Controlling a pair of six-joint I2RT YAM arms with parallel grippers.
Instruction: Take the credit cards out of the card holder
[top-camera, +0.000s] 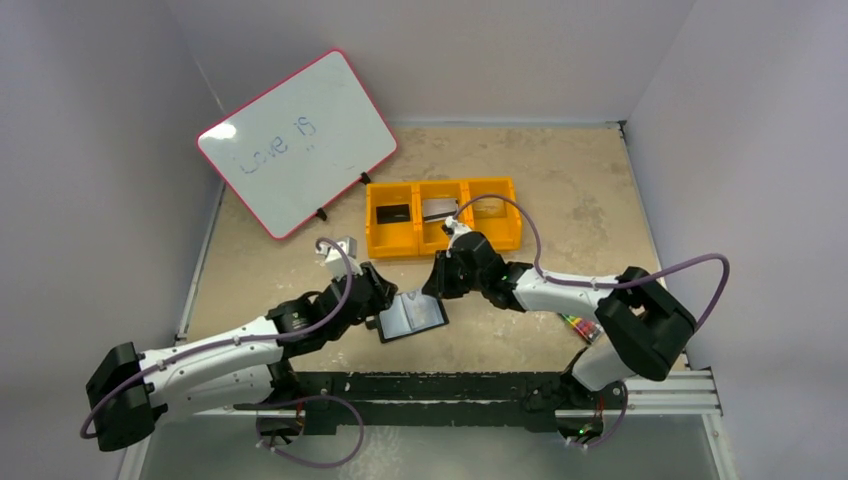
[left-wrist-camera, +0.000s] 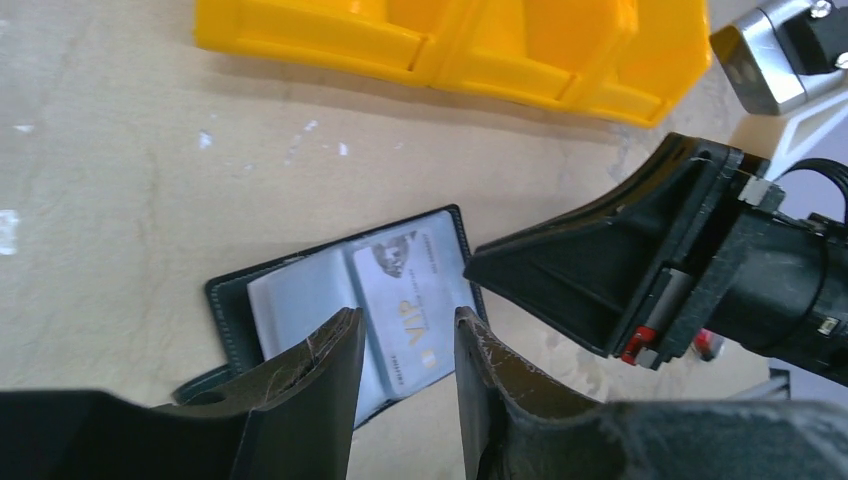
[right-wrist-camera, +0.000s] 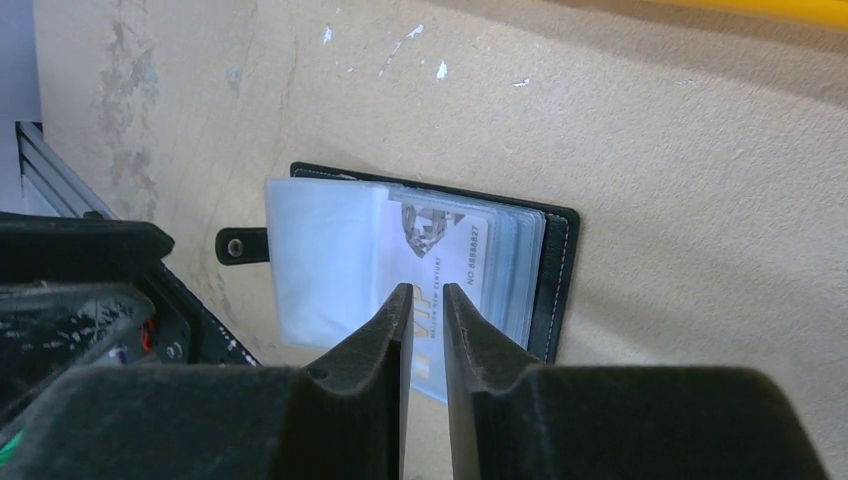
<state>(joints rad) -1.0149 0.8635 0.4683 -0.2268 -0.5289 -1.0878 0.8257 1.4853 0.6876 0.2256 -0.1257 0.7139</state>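
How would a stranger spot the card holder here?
Start at the orange three-bin tray. Just below it in the overhead view lies the card holder. It alone is a black wallet lying open, with clear sleeves and a pale VIP card showing.

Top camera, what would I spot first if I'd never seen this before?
Probably the bright orange three-compartment plastic tray near the back middle. Then the pink-rimmed whiteboard leaning at the back left, and the small black card holder lying open in front of the tray.
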